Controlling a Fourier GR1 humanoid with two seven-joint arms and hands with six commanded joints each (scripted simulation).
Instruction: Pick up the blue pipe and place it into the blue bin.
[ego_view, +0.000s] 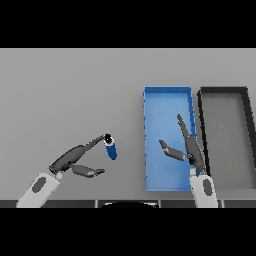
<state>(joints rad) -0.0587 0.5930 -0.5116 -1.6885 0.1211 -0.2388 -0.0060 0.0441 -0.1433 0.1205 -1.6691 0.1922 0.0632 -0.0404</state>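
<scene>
Start at your left hand (70, 161): its fingers reach out straight toward the blue pipe (110, 148), and the fingertips sit at the pipe's upper, open end, with the thumb spread below and apart from it. The hand is open, not closed round anything. The pipe stands upright on the grey table (70, 95), just beyond those fingertips and well left of the blue bin (168, 91).

Your right hand (187, 147) hangs over the blue bin, fingers straight and thumb splayed, holding nothing.

Judging by its look, the pipe is a short, stiff, hollow tube, likely light and smooth, so it may roll or slip if you pinch it near an end. You would do best to take it across the middle of its body, fingers on one side and thumb on the other.

Count what you have: one blue pipe, one blue bin, one dark grey bin (225, 91) just right of the blue one, and two hands.
</scene>
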